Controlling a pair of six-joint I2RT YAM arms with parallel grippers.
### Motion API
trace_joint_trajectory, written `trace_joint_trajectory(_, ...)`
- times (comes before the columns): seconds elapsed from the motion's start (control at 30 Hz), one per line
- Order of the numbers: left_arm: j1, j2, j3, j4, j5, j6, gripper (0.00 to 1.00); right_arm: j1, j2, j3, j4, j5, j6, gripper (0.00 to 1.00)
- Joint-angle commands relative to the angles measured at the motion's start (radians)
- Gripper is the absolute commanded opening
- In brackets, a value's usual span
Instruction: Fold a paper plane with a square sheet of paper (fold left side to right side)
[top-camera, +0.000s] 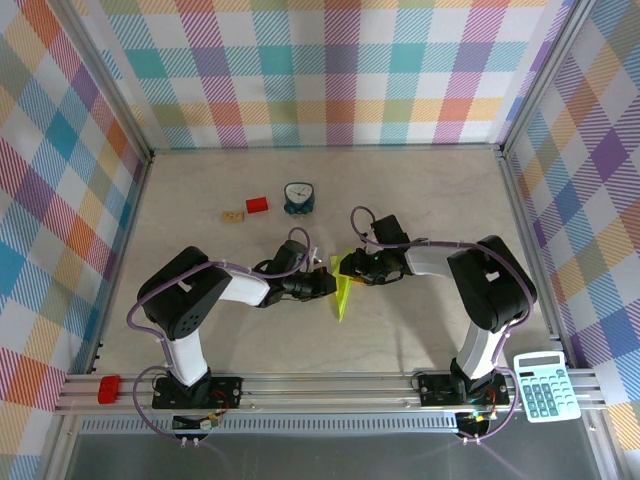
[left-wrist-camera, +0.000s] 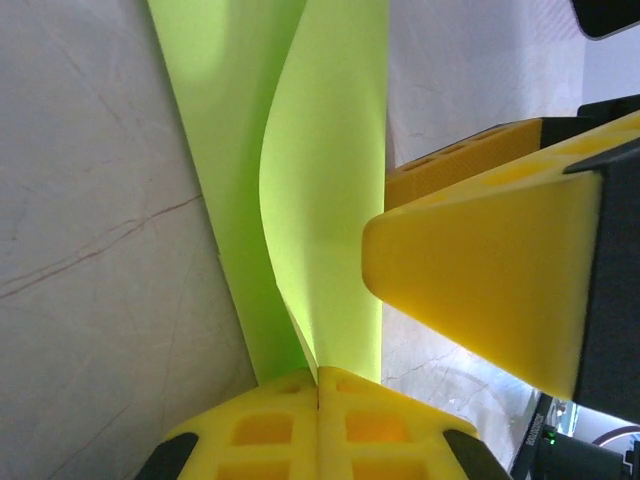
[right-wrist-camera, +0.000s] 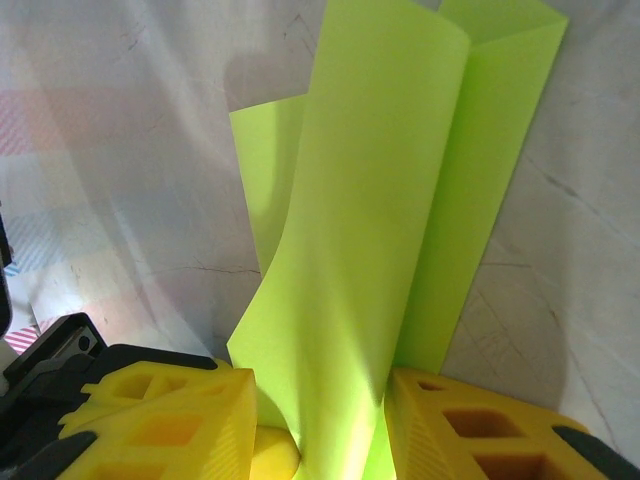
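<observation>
The thin lime yellow-green square sheet of paper, already creased into a narrow pointed shape, lay near the middle of the pale stone-look surface, somewhat closer to the near edge than to the far one. Its long axis ran from far edge to near edge, with the point toward the near edge. One flap stood up off the surface.

The left arm extended toward it from the left-edge side and the right arm from the right-edge side. The two sets of jaws met at the sheet, just beside each other.

The left jaws were closed on the raised flap. In the left wrist view their yellow pads met with no gap, and the paper rose straight out of the seam between them.

The right jaws stood apart. In the right wrist view the flap passed up between the two yellow pads, which looked too far apart to pinch so thin a sheet.

Since only the left jaws had a hold, the left arm seemed the one to hand over the flap. The likely move was to pass the flap to the right jaws in place. The right jaws already sat around the flap.
</observation>
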Motion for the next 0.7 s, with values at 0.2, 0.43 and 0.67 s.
trace_joint_trajectory(0.2,0.008,0.040,0.031,-0.065,-0.029,0.038,0.01,0.012,0.034,-0.011,-0.071,0.045,-0.019,0.39)
trace_joint_trajectory(0.43,-0.005,0.039,0.053,-0.159,-0.075,0.071,0.00,0.012,0.009,-0.012,-0.070,0.046,-0.018,0.39)
trace_joint_trajectory(0.67,-0.011,0.050,0.068,-0.217,-0.102,0.073,0.00,0.012,-0.017,-0.019,-0.054,0.048,-0.003,0.39)
